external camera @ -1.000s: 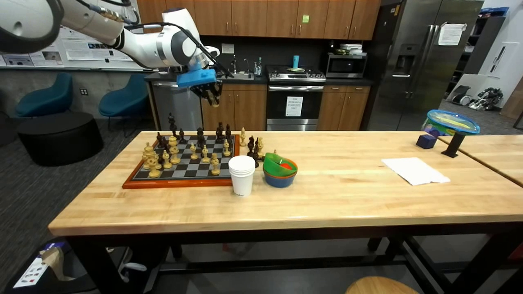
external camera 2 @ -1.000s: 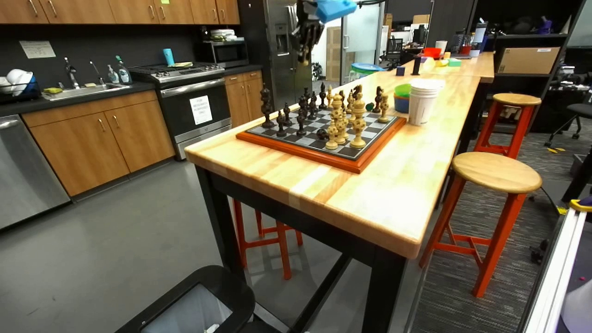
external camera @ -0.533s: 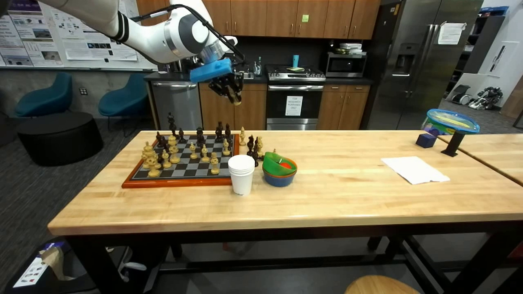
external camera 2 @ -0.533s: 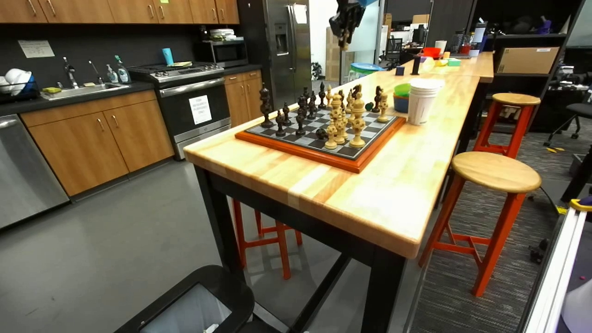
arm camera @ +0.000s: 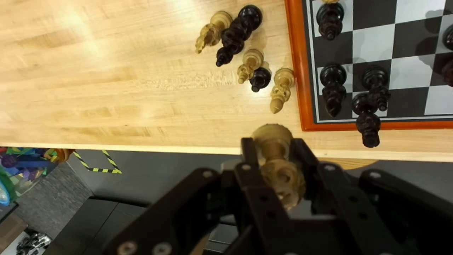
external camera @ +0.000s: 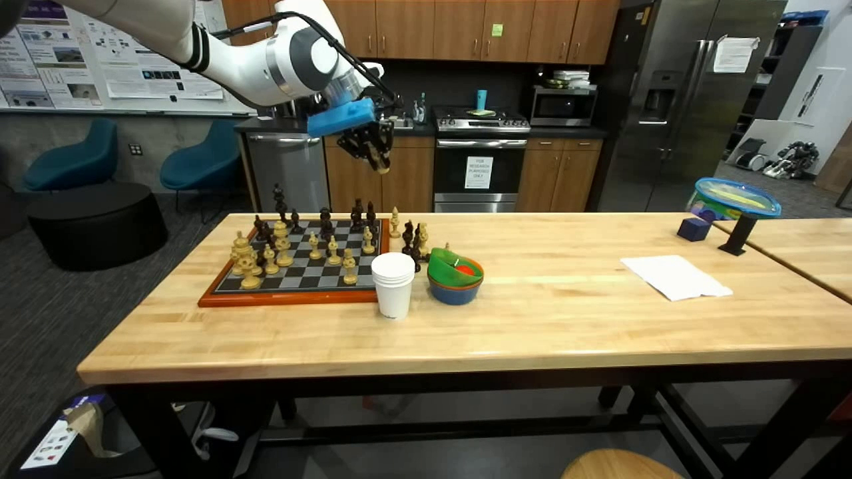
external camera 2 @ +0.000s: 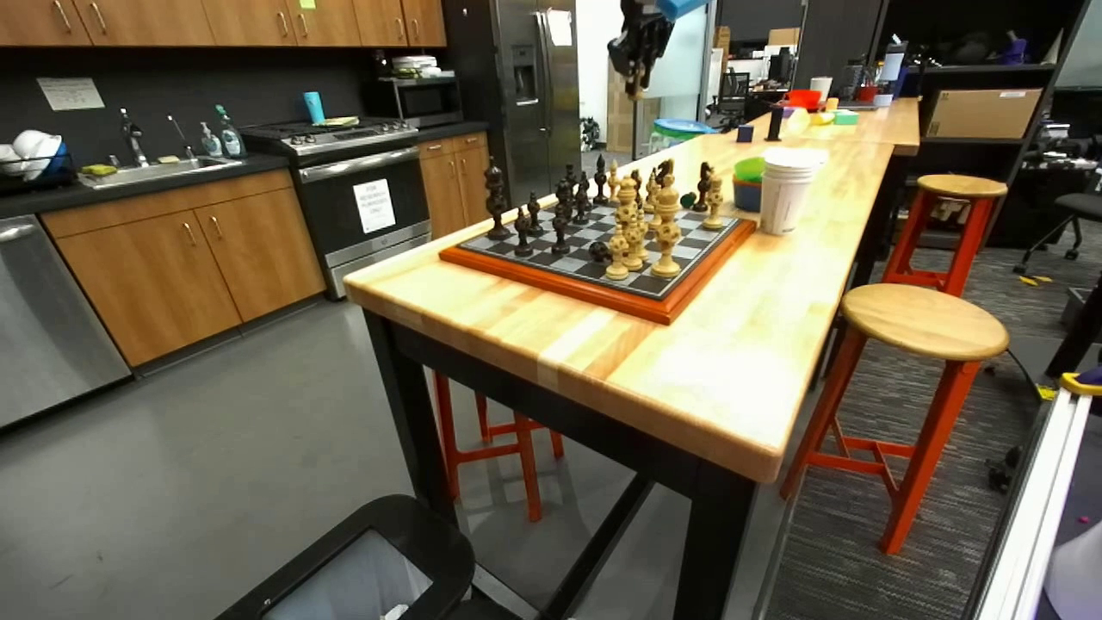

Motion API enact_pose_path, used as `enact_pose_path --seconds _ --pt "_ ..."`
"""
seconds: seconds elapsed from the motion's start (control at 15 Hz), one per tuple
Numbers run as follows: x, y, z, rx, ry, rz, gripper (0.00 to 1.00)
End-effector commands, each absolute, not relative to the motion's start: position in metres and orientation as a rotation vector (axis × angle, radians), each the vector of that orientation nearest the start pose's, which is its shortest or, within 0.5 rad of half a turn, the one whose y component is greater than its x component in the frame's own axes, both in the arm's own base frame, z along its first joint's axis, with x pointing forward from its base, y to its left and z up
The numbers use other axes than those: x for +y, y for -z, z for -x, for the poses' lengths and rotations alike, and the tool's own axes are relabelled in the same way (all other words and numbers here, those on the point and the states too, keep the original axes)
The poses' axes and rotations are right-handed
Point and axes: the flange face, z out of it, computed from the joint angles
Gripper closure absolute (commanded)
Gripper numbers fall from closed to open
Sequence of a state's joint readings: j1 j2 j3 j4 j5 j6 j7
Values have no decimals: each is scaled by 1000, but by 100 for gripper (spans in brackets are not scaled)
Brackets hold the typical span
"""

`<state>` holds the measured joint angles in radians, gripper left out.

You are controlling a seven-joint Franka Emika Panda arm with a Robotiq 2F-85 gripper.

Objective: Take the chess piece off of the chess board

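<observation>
- Gripper (arm camera: 273,144): narrowed, clasping a pale piece (arm camera: 282,175) from both sides.
- Piece: aloft, off the board (external camera: 286,299), beyond its border in the wrist view.
- Board: flat on the tabletop (external camera: 566,319).

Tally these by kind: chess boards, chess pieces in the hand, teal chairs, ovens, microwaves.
Chess board: 1
Light chess piece in the hand: 1
Teal chairs: 2
Oven: 1
Microwave: 1
Total: 6
</observation>
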<state>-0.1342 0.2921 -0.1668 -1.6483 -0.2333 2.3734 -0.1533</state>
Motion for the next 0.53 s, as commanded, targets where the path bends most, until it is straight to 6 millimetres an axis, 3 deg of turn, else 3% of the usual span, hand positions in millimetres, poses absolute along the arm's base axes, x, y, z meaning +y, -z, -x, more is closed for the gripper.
enact_pose_path --seconds 0.0,0.2,0.47 --pt "-210 -492 -659 30 623 3420 93" --pt "-237 -483 -668 87 599 3432 93" --pt "-269 -455 -686 180 524 3423 93"
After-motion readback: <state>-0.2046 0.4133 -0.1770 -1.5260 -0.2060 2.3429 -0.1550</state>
